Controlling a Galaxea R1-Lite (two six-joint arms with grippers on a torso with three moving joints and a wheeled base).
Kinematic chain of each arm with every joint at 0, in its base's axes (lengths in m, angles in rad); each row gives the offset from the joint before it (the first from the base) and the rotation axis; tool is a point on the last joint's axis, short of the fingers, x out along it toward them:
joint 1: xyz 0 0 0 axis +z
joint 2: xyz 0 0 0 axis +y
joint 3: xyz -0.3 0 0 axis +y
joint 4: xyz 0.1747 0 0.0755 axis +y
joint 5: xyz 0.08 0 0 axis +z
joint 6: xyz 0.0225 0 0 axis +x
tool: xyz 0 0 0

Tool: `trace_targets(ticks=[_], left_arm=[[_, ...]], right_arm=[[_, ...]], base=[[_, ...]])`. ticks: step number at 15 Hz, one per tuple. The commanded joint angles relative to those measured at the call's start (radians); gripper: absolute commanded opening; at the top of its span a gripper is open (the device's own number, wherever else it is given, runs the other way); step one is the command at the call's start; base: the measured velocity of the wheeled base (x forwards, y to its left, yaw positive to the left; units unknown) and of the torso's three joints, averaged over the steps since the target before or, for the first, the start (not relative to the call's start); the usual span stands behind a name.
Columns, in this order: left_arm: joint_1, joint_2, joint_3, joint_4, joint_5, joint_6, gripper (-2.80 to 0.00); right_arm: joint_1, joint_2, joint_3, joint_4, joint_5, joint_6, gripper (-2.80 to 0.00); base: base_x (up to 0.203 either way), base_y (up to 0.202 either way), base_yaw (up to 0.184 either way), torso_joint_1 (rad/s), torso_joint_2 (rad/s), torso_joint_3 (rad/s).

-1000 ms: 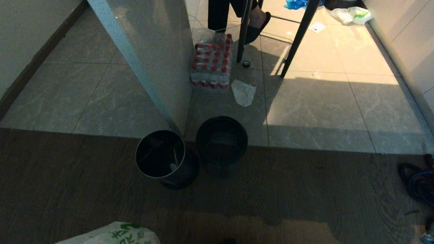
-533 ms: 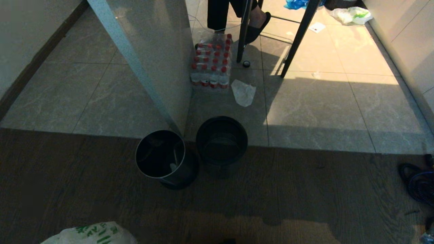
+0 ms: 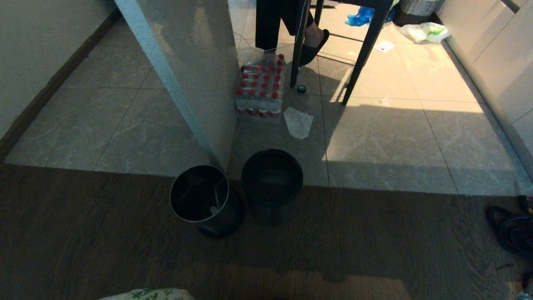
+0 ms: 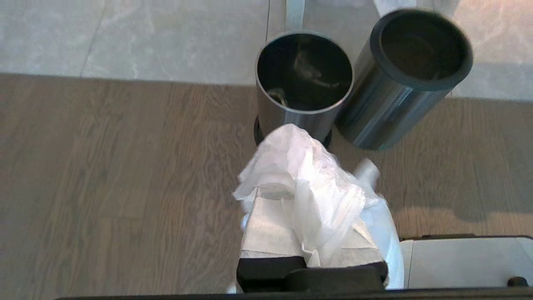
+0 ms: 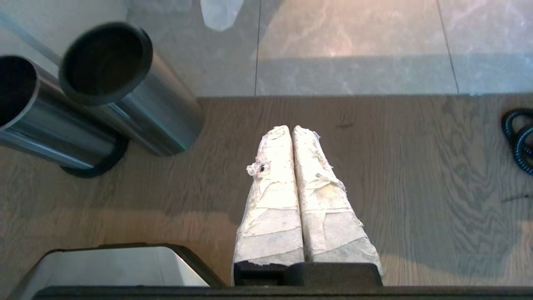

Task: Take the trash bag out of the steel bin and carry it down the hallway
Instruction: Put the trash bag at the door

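Left gripper (image 4: 310, 233) held the trash bag (image 4: 316, 196), jaws clamped on it, bag out of the steel bin (image 3: 204, 200).
Head view: bin stood on the wood floor (image 3: 374, 241) at about 7 o'clock from centre, black bucket (image 3: 272, 183) just beside it at its 3 o'clock, both at the tile edge; a bit of the bag's white-and-green print showed at 6 o'clock. Right gripper (image 5: 293, 137) hung over bare wood floor, jaws closed together, nothing in them. Bottle pack (image 3: 260, 89) and a person's foot (image 3: 312, 41) sat at 12 o'clock.
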Motion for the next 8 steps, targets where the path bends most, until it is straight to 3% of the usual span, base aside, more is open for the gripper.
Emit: trace_targets(ticks=[1,8], left_arm=[[0.0,0.004,0.0,0.0,0.0,-0.001,-2.8],[0.0,0.004,0.0,0.001,0.002,-0.001,-2.8]], right_arm=[[0.001,0.0,0.0,-0.001,0.0,0.0,-2.8],[0.001,0.0,0.0,0.001,0.0,0.0,-2.8]], base=[[0.0,0.0,0.0,0.002,0.0,0.205],[0.0,0.0,0.0,0.001,0.0,0.201]])
